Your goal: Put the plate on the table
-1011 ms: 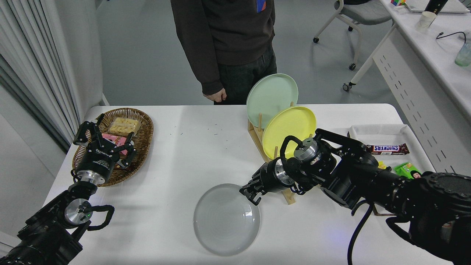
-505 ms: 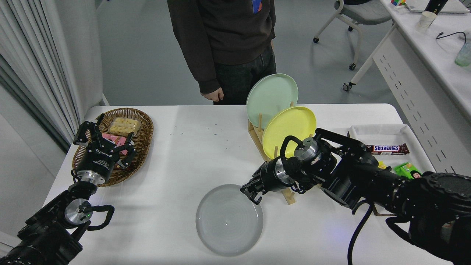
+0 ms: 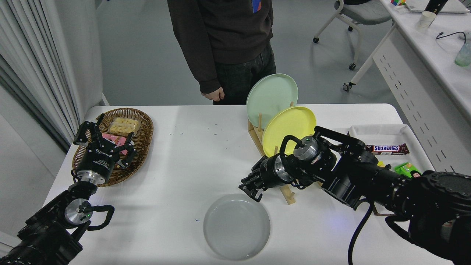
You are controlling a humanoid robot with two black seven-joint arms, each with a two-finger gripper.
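Wicker basket (image 3: 141, 145) at table's (image 3: 191, 154) left holds snack packs. Wooden rack (image 3: 259, 136) holds mint green plate (image 3: 271, 95) and yellow plate (image 3: 289, 127), both upright. White tray (image 3: 379, 130) at right, candy bar (image 3: 387, 148) toward far side. Grey plate (image 3: 236, 226) flat on table, near front edge. Right gripper (image 3: 251, 187) just above plate's far rim, fingers parted, holding nothing. Left gripper (image 3: 104, 141) parked over basket, fingers spread, empty.

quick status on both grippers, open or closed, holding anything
Left gripper: open, empty, parked over the basket.
Right gripper: open, holding nothing, just above the plate on the table.
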